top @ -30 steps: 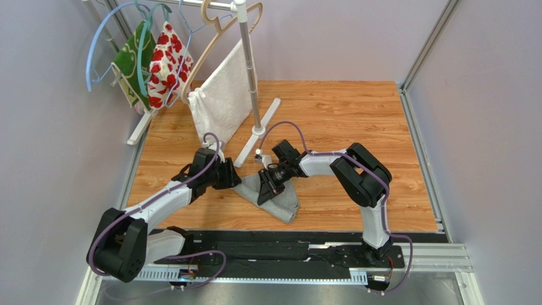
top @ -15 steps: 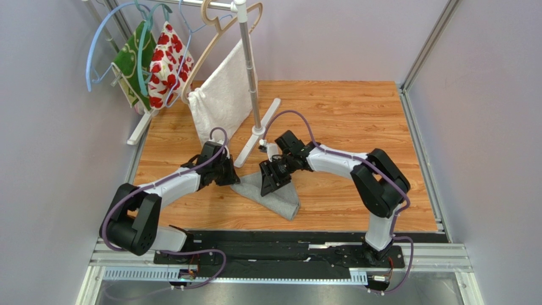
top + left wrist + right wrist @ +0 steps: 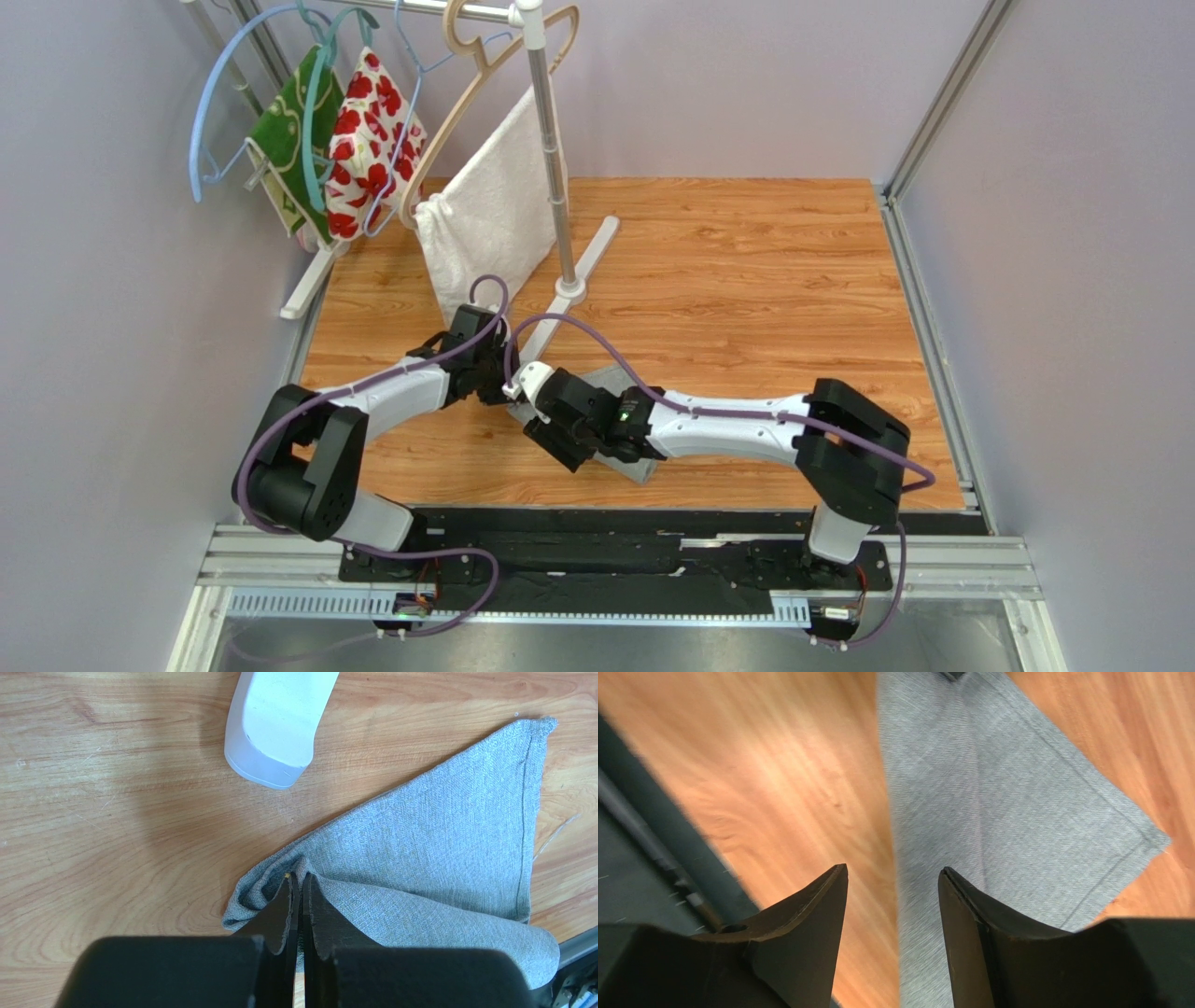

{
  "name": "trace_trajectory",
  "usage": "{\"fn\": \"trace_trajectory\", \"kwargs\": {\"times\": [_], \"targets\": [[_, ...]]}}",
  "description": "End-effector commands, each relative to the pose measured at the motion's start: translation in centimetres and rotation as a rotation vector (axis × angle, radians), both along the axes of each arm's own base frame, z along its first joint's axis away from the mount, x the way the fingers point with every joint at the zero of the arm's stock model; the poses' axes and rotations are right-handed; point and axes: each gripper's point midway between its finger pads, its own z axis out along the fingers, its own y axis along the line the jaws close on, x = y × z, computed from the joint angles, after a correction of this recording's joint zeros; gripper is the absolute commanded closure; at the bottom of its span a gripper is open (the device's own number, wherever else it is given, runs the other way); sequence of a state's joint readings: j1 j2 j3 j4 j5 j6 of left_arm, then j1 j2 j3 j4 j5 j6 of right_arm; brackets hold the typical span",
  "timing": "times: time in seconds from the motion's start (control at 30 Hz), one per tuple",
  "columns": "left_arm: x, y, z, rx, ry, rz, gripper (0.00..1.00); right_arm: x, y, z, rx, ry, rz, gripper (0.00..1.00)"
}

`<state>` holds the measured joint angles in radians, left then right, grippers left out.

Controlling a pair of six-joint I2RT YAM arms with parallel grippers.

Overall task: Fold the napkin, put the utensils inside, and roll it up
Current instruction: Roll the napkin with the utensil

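Observation:
The grey napkin point(image 3: 449, 833) lies folded into a triangle on the wooden table, mostly hidden under my right arm in the top view point(image 3: 606, 378). My left gripper point(image 3: 300, 880) is shut on the bunched left corner of the napkin, with cloth pinched between its fingertips; from above it sits at that corner point(image 3: 498, 381). My right gripper point(image 3: 892, 870) is open and hovers over the napkin's point(image 3: 1018, 791) long edge, one finger over bare wood and the other over the cloth, holding nothing. From above it is near the table's front point(image 3: 550, 437). The utensils are out of view.
The white foot point(image 3: 277, 721) of the clothes rack rests just beyond the napkin, its pole point(image 3: 554, 168) rising behind. A white towel point(image 3: 484, 217) and hangers with flowered fabrics point(image 3: 358, 133) hang at the back left. The black base rail point(image 3: 631, 539) borders the table's near edge.
My left gripper has shut on the napkin's left corner. My right gripper has opened and swung from the napkin's middle toward its near left side, its arm now stretched across the cloth.

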<state>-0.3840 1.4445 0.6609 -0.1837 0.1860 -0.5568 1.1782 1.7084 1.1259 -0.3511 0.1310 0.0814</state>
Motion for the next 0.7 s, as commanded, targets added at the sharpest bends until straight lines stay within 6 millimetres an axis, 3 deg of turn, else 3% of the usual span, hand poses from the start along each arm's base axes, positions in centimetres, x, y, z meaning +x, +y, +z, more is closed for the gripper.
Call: {"fn": "trace_trajectory", "kwargs": {"times": [0.0, 0.13, 0.33, 0.4, 0.43, 0.47, 0.53, 0.67], "targets": [[0.7, 0.0, 0.4, 0.011, -0.016, -0.017, 1.00, 3.2, -0.7, -1.0, -0.093, -0.217, -0.069, 0.45], [0.7, 0.0, 0.4, 0.013, -0.015, -0.017, 1.00, 3.1, -1.0, -2.2, -0.144, -0.273, -0.021, 0.45], [0.9, -0.4, 0.7, -0.004, -0.018, -0.033, 0.98, 2.1, -1.4, -5.0, -0.195, -0.219, 0.031, 0.47], [1.0, -0.6, 1.3, -0.017, -0.041, -0.045, 0.88, 1.8, -1.9, -6.0, -0.221, -0.178, 0.030, 0.52], [1.0, -0.6, 1.6, -0.019, -0.051, -0.040, 0.69, 1.6, -2.5, -6.4, -0.230, -0.138, 0.015, 0.57], [1.1, -0.5, 2.4, -0.025, -0.079, -0.033, 0.59, 1.4, -2.7, -6.8, -0.216, -0.083, 0.014, 0.65], [1.2, 0.1, 3.2, -0.011, -0.112, -0.011, 0.38, 0.7, -3.5, -7.3, -0.205, -0.015, 0.022, 0.71], [1.1, 1.3, 6.3, 0.000, -0.211, 0.041, 0.30, -1.6, -4.0, -7.6, -0.090, 0.236, 0.026, 0.79]]}}
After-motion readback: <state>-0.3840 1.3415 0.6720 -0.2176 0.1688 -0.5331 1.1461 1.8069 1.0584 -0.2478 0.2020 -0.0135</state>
